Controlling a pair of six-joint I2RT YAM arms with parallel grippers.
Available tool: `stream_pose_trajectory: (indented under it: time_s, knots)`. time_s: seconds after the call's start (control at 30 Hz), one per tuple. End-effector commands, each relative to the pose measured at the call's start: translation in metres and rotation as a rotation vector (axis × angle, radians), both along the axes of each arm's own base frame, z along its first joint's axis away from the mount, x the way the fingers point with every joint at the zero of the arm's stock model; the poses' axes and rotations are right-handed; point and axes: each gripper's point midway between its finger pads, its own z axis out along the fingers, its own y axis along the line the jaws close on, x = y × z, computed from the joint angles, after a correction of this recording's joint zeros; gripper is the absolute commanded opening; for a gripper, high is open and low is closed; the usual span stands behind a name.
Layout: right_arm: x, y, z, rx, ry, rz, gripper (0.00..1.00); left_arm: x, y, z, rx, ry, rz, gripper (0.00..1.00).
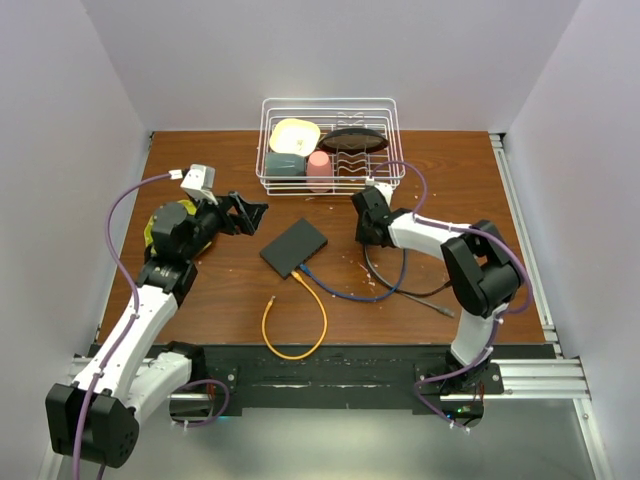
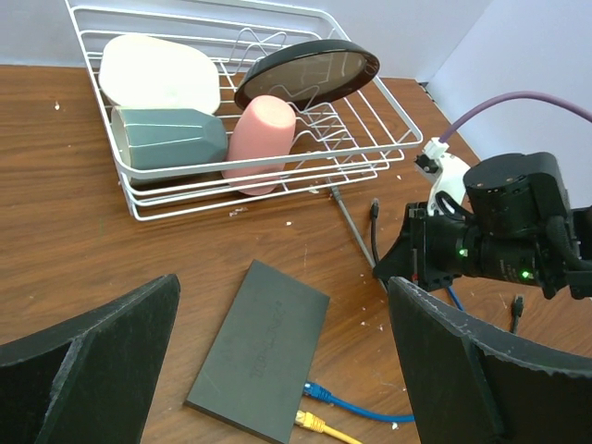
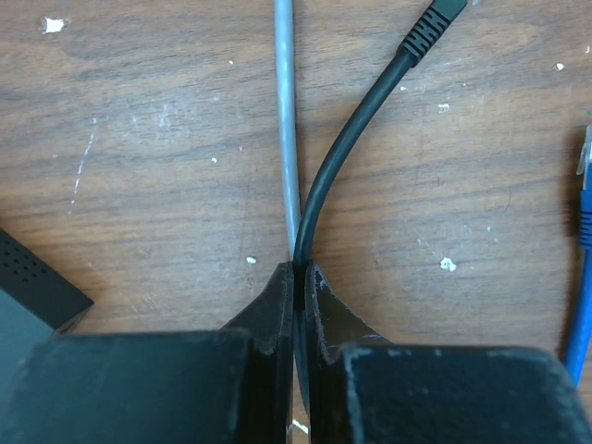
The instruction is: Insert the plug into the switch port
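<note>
Right now the right gripper (image 3: pixel 298 277) is pinching its jaws fully together on a black cable (image 3: pixel 338 157). That cable is curving away from the fingertips across the table (image 3: pixel 139 139), so the plug (image 3: pixel 430 28) is lying ahead of the jaws and off to one side, not between them. A grey cable (image 3: pixel 287 92) is running straight out beside it. The dark grey box (image 1: pixel 295 247) is lying flat to this gripper's left, near but apart. A blue cable (image 2: pixel 361 409) and a yellow cable (image 2: pixel 313 424) are sitting in one thin edge, and I cannot tell which opening is the switch port. The left gripper (image 1: pixel 255 213) is hovering at the box's other side, jaws spread wide, holding nothing.
</note>
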Motion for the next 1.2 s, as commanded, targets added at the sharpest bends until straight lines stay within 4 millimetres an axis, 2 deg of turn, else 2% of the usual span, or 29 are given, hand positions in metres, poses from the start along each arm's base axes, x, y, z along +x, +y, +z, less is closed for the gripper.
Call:
stream_pose_trajectory:
  time_s: [0.0,0.03,0.1,0.13,0.23,0.27,0.33,0.37,0.43,0.47,0.5,0.57,0.6,0.67,0.7,0.83,0.9,0.97,1.07,1.17]
  knots:
    - [0.009,0.006,0.053,0.060,-0.109,0.029,0.00,0.007,0.002,0.015,0.010,-0.052,0.008,1.00]
    - [0.007,0.009,0.073,0.096,-0.141,0.047,0.00,0.007,0.001,0.013,0.007,-0.048,0.000,1.00]
    - [0.003,0.012,0.092,0.130,-0.182,0.083,0.00,0.009,-0.001,0.012,-0.002,-0.036,-0.008,1.00]
    - [-0.001,0.014,0.121,0.175,-0.244,0.105,0.00,0.009,-0.003,0.011,-0.003,-0.034,-0.014,1.00]
    - [-0.011,0.022,0.156,0.247,-0.326,0.192,0.00,0.011,-0.004,0.007,-0.009,-0.021,-0.017,1.00]
    - [-0.018,0.024,0.180,0.279,-0.379,0.231,0.00,0.012,-0.005,0.004,-0.015,-0.017,-0.019,1.00]
    - [-0.025,0.025,0.206,0.319,-0.451,0.272,0.00,0.012,-0.006,0.002,-0.023,-0.013,-0.024,1.00]
    - [-0.033,0.024,0.231,0.347,-0.514,0.297,0.00,0.013,-0.007,0.002,-0.025,-0.009,-0.029,1.00]
    - [-0.043,0.027,0.254,0.399,-0.583,0.338,0.00,0.014,-0.008,0.003,-0.027,-0.006,-0.033,1.00]
    - [-0.048,0.024,0.267,0.421,-0.622,0.343,0.00,0.014,-0.008,0.003,-0.026,-0.005,-0.033,1.00]
    - [-0.058,0.019,0.292,0.457,-0.704,0.349,0.00,0.014,-0.008,0.003,-0.025,-0.007,-0.033,1.00]
    - [-0.068,0.012,0.316,0.478,-0.787,0.351,0.00,0.015,-0.008,-0.001,-0.028,0.000,-0.030,1.00]
    - [-0.080,0.004,0.339,0.501,-0.865,0.355,0.00,0.015,-0.008,-0.002,-0.028,0.000,-0.030,1.00]
    - [-0.090,-0.005,0.355,0.498,-0.938,0.359,0.00,0.016,-0.009,-0.003,-0.032,0.004,-0.032,1.00]
    - [-0.101,-0.014,0.371,0.512,-1.000,0.357,0.00,0.017,-0.009,-0.004,-0.033,0.006,-0.032,1.00]
    - [-0.115,-0.030,0.387,0.477,-1.073,0.346,0.00,0.017,-0.012,-0.005,-0.041,0.015,-0.042,1.00]
    - [-0.113,-0.031,0.378,0.417,-1.042,0.364,0.00,0.017,-0.012,-0.007,-0.047,0.020,-0.046,1.00]
    - [-0.102,-0.025,0.355,0.365,-0.956,0.376,0.00,0.015,-0.016,-0.007,-0.050,0.025,-0.073,1.00]
    - [-0.097,-0.014,0.305,0.297,-0.784,0.441,0.00,0.012,-0.021,-0.002,-0.036,0.016,-0.115,1.00]
    - [-0.106,0.000,0.264,0.315,-0.664,0.528,0.00,0.010,-0.020,-0.001,-0.032,0.003,-0.111,1.00]
